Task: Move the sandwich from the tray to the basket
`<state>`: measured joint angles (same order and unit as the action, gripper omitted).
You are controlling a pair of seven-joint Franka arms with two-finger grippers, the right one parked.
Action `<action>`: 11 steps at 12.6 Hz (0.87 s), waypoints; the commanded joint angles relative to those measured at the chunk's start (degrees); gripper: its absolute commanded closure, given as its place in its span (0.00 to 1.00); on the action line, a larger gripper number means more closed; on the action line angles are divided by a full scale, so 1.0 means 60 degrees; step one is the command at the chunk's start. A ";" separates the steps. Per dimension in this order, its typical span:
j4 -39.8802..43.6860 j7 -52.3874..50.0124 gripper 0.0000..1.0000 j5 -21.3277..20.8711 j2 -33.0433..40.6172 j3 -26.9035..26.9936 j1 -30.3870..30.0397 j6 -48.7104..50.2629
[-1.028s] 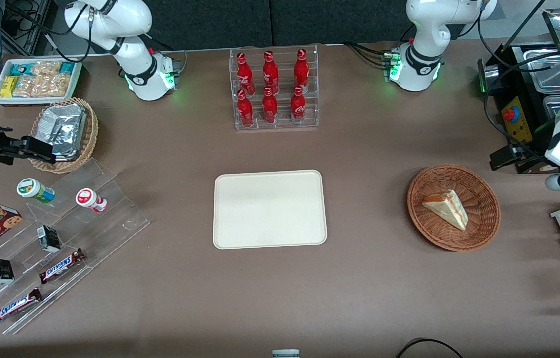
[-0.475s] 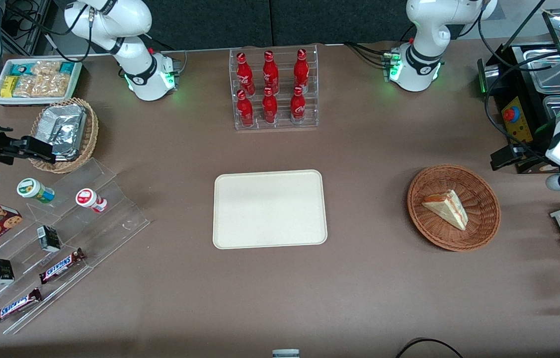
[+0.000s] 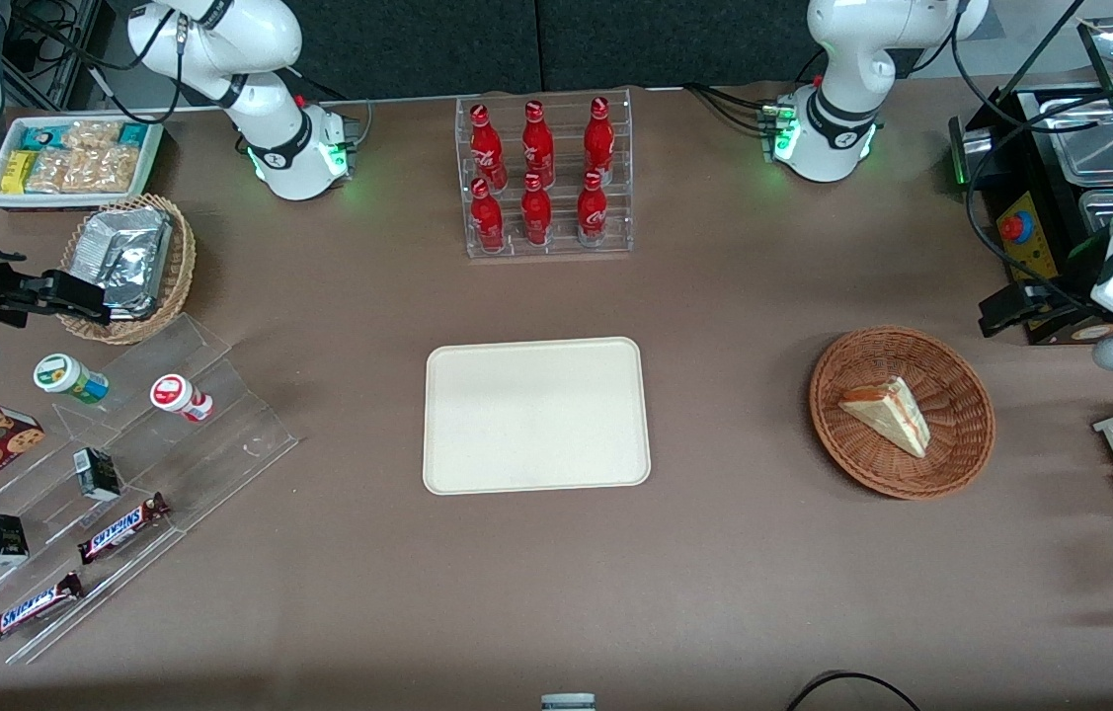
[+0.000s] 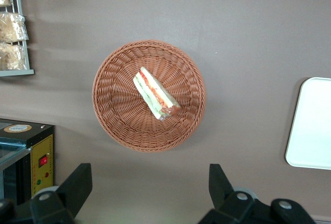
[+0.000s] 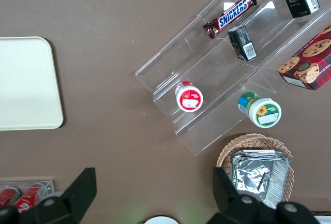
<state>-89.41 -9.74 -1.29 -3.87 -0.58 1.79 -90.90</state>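
The sandwich is already cradled in the basket, nearer to the front camera than the gripper, whose fingers are spread, empty; no further grasp seems to be needed.

Bright, diffuse light spreads over the matte grey-brown table, which darkens along its edge nearest the front camera. The black two-finger gripper hangs at the working arm's end. Nearer the front camera than it, the round brown wicker basket casts a soft, faint shadow. Well apart from the gripper, toward the parked arm's end, the crumpled silver foil package throws back broken glints.
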 commanded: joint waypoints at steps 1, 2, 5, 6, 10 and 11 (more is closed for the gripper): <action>-0.0539 0.0158 0.00 0.0083 0.0614 0.0039 0.0126 -0.0290; -0.0510 0.0158 0.00 0.0054 0.0717 -0.0048 0.0126 -0.0261; -0.0056 0.0158 0.00 -0.0005 0.0615 -0.0078 0.0214 0.0220; -0.0070 0.0158 0.00 0.0009 0.0659 -0.0093 0.0214 0.0266; -0.0084 0.0144 0.00 0.0082 0.0688 -0.0122 0.0214 0.0282; -0.0084 0.0143 0.00 0.0097 0.0688 -0.0122 0.0214 0.0282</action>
<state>-89.93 -9.43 -1.28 -0.51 -1.51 2.69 -90.18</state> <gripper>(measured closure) 0.000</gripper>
